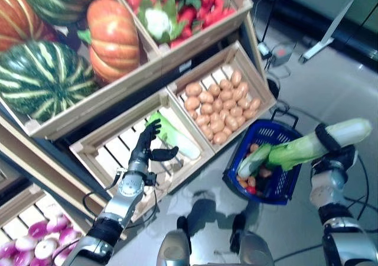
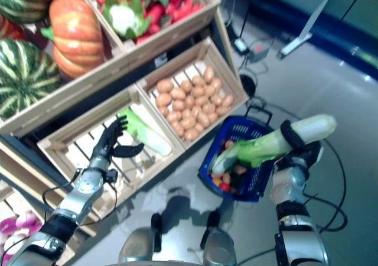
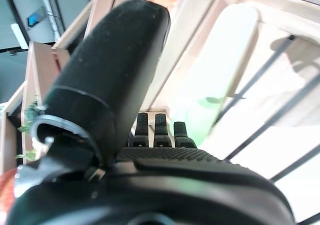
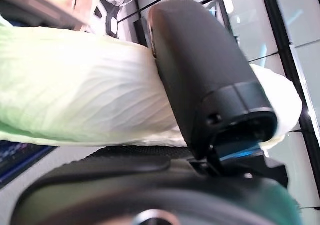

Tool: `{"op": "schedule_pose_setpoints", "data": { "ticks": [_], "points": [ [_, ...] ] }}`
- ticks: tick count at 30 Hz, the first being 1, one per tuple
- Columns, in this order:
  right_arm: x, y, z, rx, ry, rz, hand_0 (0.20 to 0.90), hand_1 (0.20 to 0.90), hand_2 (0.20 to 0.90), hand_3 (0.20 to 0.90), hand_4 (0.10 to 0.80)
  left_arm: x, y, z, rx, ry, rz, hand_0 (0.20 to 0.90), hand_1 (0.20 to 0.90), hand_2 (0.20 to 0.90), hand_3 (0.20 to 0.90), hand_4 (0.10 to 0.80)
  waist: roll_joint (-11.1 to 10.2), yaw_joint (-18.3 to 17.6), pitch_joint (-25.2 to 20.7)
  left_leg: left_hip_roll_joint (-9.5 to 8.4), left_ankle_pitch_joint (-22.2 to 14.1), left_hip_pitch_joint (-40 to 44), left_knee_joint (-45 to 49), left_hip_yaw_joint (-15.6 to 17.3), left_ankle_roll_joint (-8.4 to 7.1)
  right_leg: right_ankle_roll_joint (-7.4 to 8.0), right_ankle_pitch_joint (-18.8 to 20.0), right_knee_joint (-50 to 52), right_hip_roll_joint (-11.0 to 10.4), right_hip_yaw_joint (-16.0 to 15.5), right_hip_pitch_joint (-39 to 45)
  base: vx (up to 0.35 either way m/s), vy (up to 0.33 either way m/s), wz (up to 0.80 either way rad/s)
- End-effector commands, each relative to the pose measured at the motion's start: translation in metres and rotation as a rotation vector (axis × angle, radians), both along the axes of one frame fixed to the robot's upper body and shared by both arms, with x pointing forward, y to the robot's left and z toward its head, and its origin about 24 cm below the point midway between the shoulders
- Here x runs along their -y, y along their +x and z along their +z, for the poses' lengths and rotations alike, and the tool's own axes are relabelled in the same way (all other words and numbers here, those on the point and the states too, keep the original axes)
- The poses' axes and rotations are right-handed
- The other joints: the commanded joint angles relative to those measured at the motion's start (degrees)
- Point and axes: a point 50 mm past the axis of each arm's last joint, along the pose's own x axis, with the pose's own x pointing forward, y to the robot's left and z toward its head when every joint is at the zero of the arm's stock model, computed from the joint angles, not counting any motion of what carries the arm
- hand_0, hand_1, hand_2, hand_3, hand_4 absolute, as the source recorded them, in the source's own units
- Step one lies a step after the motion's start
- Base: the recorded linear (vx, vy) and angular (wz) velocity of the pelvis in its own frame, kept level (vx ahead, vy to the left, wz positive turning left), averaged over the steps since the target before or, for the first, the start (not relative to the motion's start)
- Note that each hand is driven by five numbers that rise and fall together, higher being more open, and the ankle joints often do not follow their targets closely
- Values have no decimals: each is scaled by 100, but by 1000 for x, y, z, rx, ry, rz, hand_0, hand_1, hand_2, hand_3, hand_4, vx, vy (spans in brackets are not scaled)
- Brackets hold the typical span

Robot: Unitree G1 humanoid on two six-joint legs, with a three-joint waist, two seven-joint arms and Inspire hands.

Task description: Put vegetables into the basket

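Where floor lies open, cabbage-gripping right hand [image 1: 334, 153] beyond basket [image 1: 236, 162] rim.

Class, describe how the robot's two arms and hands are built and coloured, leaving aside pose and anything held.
Both arms are silver-grey metal segments joined by dark bands at wrist and elbow. Each ends in a robot hand: the left robot hand and the right robot hand are black, with slim jointed fingers. The wrist views show a thick, rounded matte-black thumb and a textured black palm. No white thumb cover shows.

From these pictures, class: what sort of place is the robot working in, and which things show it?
Probably a mock grocery produce stand: slatted wooden crates of potatoes and pumpkins, plus a blue shopping basket on the floor.
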Motion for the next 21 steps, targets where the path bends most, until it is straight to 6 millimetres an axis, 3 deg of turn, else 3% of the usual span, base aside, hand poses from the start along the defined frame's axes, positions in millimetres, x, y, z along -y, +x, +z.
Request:
{"op": "schedule_pose_setpoints", "data": {
  "ticks": [1, 7, 8, 9, 11, 17, 18, 19, 21],
  "points": [
    [21, 7, 72, 178, -233, -67, 300, 300, 300, 300, 400, 4, 13, 66, 346, -38, -24, 900, 900, 900, 900, 800, -55, 110, -112, 6, -507, -809, 1282, -391, -124, -75, -640, 1199, -425, 16, 64, -195, -31, -3],
    [27, 22, 114, 130, -395, 11, 300, 300, 300, 300, 400, 9, 15, 101, 510, 4, -46, 900, 900, 900, 900, 800, 20, 102, 238, 39, -1010, -1833, 2520, -447, 59, -204, -1060, 2608, -705, 157, -1138, -118, -28, 5],
    [28, 24, 115, 112, -406, 14, 300, 300, 300, 300, 400, 9, 16, 104, 520, 2, -44, 900, 900, 900, 900, 800, 29, 110, 253, 29, -1231, -1892, 2730, -494, 34, -148, -1251, 2843, -728, 240, -1236, -74, -28, 11],
    [28, 25, 116, 102, -410, 19, 300, 300, 300, 300, 400, 9, 16, 106, 530, 2, -42, 900, 900, 900, 900, 800, 29, 110, 274, 27, -1131, -1998, 2760, -461, 81, -209, -1168, 2871, -766, 214, -1346, 6, -24, 7],
    [31, 26, 122, 92, -418, 12, 300, 300, 300, 300, 400, 7, 16, 113, 563, -5, -38, 900, 900, 900, 900, 800, 63, 118, 339, 11, -1463, -2251, 3222, -539, 83, -139, -1432, 3368, -872, 367, -1711, -23, -23, 3],
    [33, 30, 143, 104, -464, 21, 300, 300, 300, 300, 400, 6, 16, 118, 587, -2, -52, 900, 900, 900, 900, 800, 186, 135, 403, -30, -1808, -2899, 3979, -650, 113, -175, -1715, 4084, -971, 547, -2495, -31, -29, 13],
    [32, 33, 149, 115, -469, 39, 535, 535, 535, 535, 557, 6, 16, 119, 588, -1, -58, 900, 900, 900, 900, 800, 225, 150, 427, -46, -1855, -3039, 4125, -687, 118, -183, -1766, 4234, -979, 580, -2663, -12, -34, 11],
    [31, 33, 153, 124, -467, 45, 900, 900, 900, 900, 800, 6, 15, 118, 590, 0, -58, 900, 900, 900, 900, 800, 240, 155, 425, -59, -1879, -3108, 4179, -700, 125, -194, -1793, 4293, -971, 596, -2743, -14, -33, 9],
    [31, 34, 158, 135, -472, 43, 900, 900, 900, 900, 800, 5, 14, 117, 594, -2, -54, 900, 900, 900, 900, 800, 259, 160, 415, -63, -1887, -3179, 4213, -719, 120, -198, -1815, 4354, -967, 609, -2834, 3, -1, 2]
  ]
}}
